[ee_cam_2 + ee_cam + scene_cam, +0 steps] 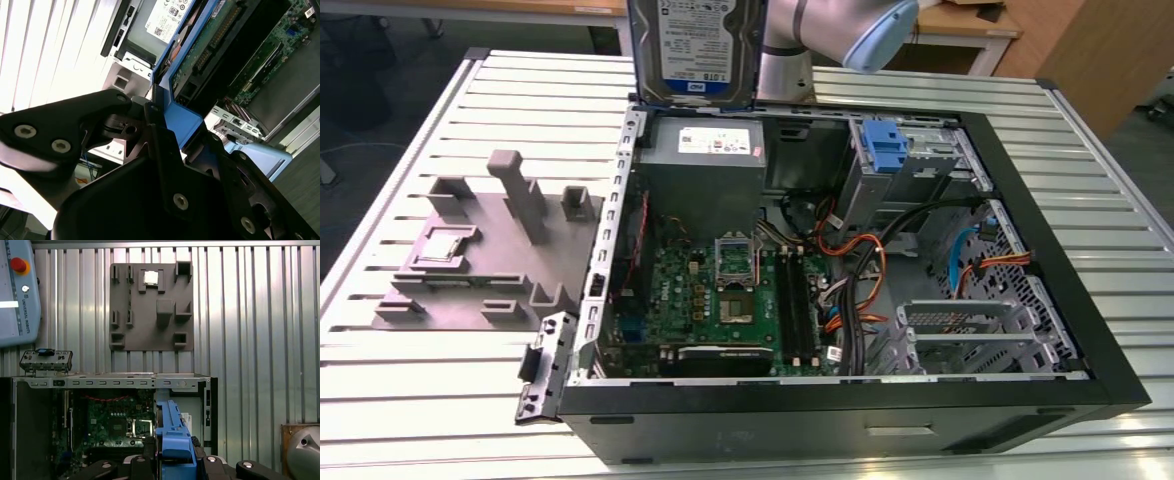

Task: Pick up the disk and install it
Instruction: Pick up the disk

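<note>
A: Pincer (172,462) status?
B: It's pinching the disk (694,48) by its blue rails and holding it on edge. The white-and-blue label is facing the exterior camera.
A: Below it?
B: An open computer case (787,425) is lying there. It's carrying the power supply (704,150) with a white label, motherboard (720,290), orange cables (861,250) and a blue bracket (887,150) on the drive cage. A grey fixture plate (150,305) is sitting right beside the case on the slatted table (400,400).

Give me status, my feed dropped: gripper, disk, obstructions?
Status: gripper shut on the disk. Held upright, aloft over power supply end of computer case. Cables run beside drive cage.
</note>
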Controlling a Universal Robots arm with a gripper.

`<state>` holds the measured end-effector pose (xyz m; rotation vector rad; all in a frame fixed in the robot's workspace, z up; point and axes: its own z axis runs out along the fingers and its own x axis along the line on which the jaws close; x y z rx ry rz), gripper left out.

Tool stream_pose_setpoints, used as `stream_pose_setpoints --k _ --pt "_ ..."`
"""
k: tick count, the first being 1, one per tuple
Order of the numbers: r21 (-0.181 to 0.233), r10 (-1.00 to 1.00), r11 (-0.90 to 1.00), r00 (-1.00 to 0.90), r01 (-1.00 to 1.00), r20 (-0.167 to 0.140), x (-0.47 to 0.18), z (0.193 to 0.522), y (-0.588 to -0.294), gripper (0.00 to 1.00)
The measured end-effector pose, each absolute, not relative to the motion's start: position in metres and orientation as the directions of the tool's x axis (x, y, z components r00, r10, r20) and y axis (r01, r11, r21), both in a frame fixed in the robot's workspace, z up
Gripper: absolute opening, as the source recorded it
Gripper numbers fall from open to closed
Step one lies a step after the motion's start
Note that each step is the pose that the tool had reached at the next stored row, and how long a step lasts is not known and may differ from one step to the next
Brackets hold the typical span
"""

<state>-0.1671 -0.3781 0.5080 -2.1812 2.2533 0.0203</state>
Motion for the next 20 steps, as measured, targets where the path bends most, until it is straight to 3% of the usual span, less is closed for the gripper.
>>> stream_pose_setpoints --k 20 --pt "0.005 -0.999 0.033 -0.033 -0.999 -0.013 -0.1601 0.5074 -0.3802 0.37"
